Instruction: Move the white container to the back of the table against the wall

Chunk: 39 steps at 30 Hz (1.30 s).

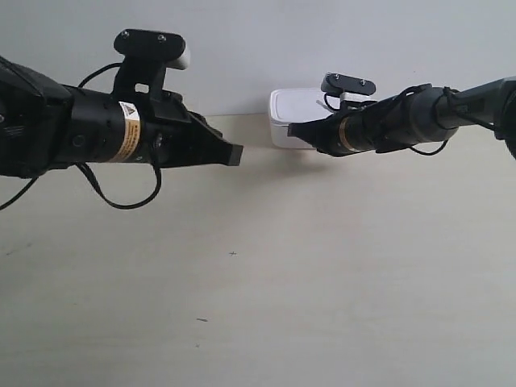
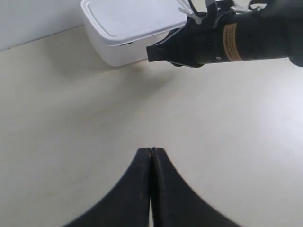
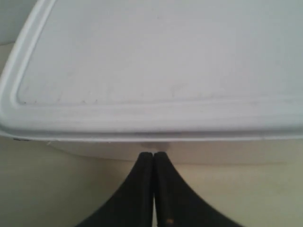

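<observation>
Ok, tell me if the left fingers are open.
No, the left fingers are pressed together with no gap between them.

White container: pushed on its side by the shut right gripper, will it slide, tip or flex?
Low and broad, the shallow rectangular white plastic container probably slides rather than tips. The smooth pale wood-grain table likely adds little drag. With the right gripper under the lid rim, the plastic side may flex slightly.
</observation>
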Available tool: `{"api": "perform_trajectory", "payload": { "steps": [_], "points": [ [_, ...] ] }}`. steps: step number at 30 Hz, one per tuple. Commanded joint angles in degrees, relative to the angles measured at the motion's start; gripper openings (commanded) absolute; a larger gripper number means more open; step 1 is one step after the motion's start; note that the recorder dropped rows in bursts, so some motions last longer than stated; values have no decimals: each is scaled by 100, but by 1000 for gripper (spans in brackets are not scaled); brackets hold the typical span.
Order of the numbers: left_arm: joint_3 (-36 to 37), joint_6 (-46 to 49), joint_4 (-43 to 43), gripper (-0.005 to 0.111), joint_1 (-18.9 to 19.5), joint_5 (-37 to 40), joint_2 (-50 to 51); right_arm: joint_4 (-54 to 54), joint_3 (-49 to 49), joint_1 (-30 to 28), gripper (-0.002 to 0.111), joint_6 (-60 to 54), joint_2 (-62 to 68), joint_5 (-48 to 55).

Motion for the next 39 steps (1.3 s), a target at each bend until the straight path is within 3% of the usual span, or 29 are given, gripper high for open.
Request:
{"api": "perform_trajectory", "payload": {
  "steps": [1, 17, 29, 39],
  "points": [
    [362, 12, 0, 0, 11, 107, -398, -25, -174, 4, 0, -20, 36, 108],
    [2957, -286, -224, 0, 11, 883, -2548, -25, -461, 4, 0, -68, 151, 288],
    [3255, -621, -224, 0, 11, 895, -3377, -25, -383, 4, 0, -25, 74, -504],
    [3646, -1064, -163, 0, -423, 1186, -4664, -25, 847, 177, 0, -344, -941, -94]
  ]
}}
